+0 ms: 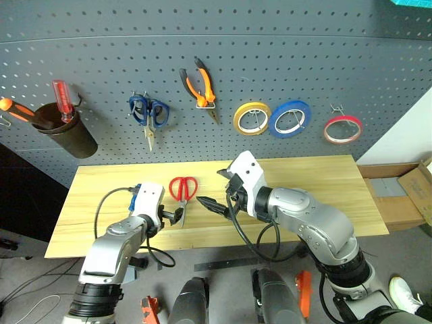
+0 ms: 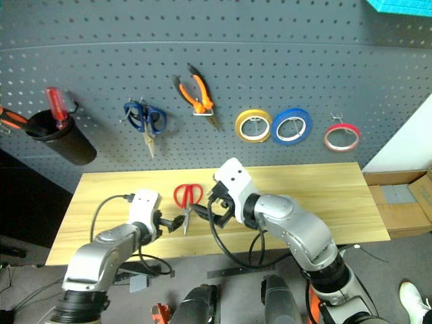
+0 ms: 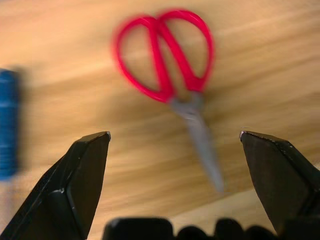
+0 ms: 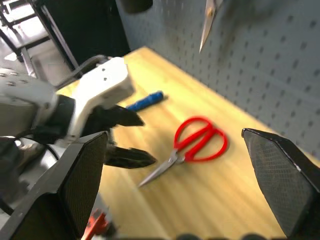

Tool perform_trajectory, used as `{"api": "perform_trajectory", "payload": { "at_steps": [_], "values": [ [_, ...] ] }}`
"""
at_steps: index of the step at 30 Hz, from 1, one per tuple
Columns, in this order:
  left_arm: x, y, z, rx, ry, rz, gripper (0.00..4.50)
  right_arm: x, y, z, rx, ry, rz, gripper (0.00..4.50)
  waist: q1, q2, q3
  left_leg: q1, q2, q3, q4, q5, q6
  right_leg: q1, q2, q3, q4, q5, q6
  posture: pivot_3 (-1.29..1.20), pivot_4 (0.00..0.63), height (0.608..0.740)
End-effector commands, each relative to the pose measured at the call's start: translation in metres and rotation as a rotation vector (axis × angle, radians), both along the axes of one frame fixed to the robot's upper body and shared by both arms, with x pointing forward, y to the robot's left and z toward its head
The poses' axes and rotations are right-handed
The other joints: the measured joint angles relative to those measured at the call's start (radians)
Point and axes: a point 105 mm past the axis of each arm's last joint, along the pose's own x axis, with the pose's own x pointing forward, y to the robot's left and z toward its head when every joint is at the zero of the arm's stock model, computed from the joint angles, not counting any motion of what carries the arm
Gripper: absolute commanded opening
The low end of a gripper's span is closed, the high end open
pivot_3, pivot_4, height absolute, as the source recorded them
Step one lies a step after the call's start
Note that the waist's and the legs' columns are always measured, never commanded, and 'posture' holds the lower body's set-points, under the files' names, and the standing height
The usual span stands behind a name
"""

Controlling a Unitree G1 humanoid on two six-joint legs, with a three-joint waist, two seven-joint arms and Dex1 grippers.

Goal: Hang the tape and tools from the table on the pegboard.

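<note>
On the table (image 1: 317, 182), red-handled scissors (image 1: 182, 194) point blades toward the wide-spread left claw (image 1: 174, 214); right claw (image 1: 214, 204) likewise wide.

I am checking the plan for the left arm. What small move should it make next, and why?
Probably ease the open left gripper forward and down so its fingers straddle the red-handled scissors. They lie flat on the table, blades toward the gripper, centred between its fingers in the left wrist view but not yet between them. The pliers and red tape already hang on the pegboard.
</note>
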Motion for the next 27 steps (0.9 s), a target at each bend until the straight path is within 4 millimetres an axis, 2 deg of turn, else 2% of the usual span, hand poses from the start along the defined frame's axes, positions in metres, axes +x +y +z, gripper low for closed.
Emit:
{"api": "perform_trajectory", "payload": {
  "at_steps": [1,5,15,19,26,27],
  "values": [
    [0.005,0.000,-0.009,0.004,0.038,0.064,4.50,-0.015,0.003,0.002,-0.012,0.007,0.073,4.46,0.000,0.000,0.000,0.000,0.000,0.000,0.000,0.000,0.000,0.000,0.000,0.000,0.000,0.000,0.000,-0.03,0.251,0.740],
    [0.012,-0.004,-0.020,-0.003,0.064,0.113,4.50,-0.021,0.003,-0.004,-0.053,0.032,0.107,4.46,0.000,0.000,0.000,-0.001,0.000,0.000,0.000,0.000,0.000,0.000,0.000,0.000,-0.001,0.000,0.000,-0.04,0.253,0.740],
    [0.036,-0.016,-0.031,-0.038,0.075,0.205,4.50,-0.018,0.000,-0.004,-0.072,0.020,0.092,4.46,0.000,0.000,0.000,-0.001,0.000,0.000,0.000,0.000,0.000,0.000,-0.001,0.000,-0.002,0.000,0.000,-0.06,0.247,0.740],
    [0.036,-0.016,-0.034,-0.042,0.081,0.212,3.57,-0.017,-0.003,-0.005,-0.082,0.027,0.085,4.50,-0.003,0.000,0.000,-0.001,0.000,0.000,0.000,0.000,0.000,0.000,-0.001,0.000,-0.003,0.000,0.000,-0.08,0.244,0.740],
    [0.033,-0.010,-0.039,-0.049,0.087,0.234,1.05,-0.005,-0.018,-0.007,-0.113,0.032,0.041,4.50,-0.003,0.000,0.000,-0.001,-0.001,0.000,0.000,0.000,0.000,0.001,-0.001,-0.001,-0.003,0.000,0.000,-0.09,0.243,0.740],
    [0.033,-0.009,-0.039,-0.049,0.087,0.234,1.03,-0.004,-0.020,-0.007,-0.116,0.031,0.037,4.50,-0.003,0.000,0.000,-0.001,-0.001,0.000,0.000,0.000,0.000,0.001,-0.001,-0.001,-0.003,0.000,0.000,-0.09,0.243,0.740]
  ]
}}
